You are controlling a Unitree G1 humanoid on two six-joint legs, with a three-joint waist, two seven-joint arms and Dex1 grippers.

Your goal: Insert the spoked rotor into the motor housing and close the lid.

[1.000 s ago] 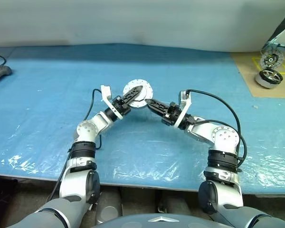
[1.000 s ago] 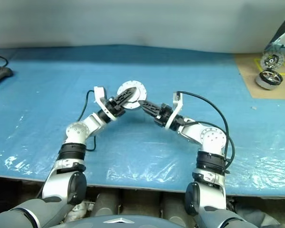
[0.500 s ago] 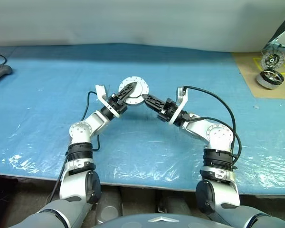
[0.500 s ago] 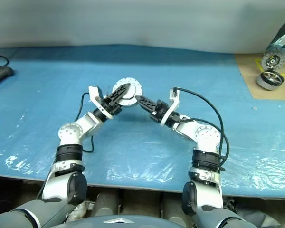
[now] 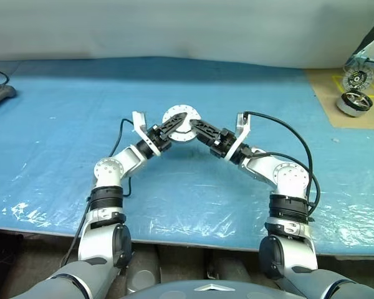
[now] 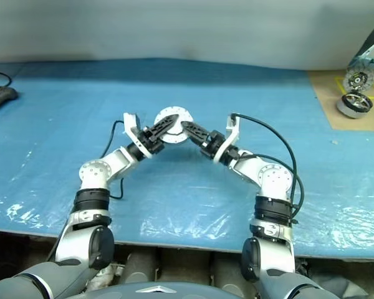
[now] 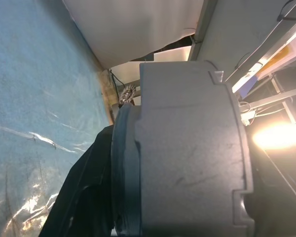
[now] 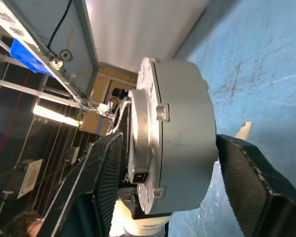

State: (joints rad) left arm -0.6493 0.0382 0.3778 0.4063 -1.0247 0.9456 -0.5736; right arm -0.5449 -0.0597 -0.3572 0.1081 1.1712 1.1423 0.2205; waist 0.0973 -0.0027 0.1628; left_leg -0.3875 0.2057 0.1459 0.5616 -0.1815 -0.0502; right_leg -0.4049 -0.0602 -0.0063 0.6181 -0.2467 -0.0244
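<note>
I hold the housing (image 5: 181, 123) up over the blue table (image 5: 62, 124) between my two arms, its bolt-holed round face toward my head camera. My left gripper (image 5: 172, 126) pinches it from one side. My right gripper (image 5: 196, 128) has its fingers (image 8: 249, 173) spread around the rim, one standing clear of the metal.

Silver-grey motor housing (image 5: 181, 122) (black fingers (image 5: 168, 129)), blue table (image 5: 62, 112).
</note>
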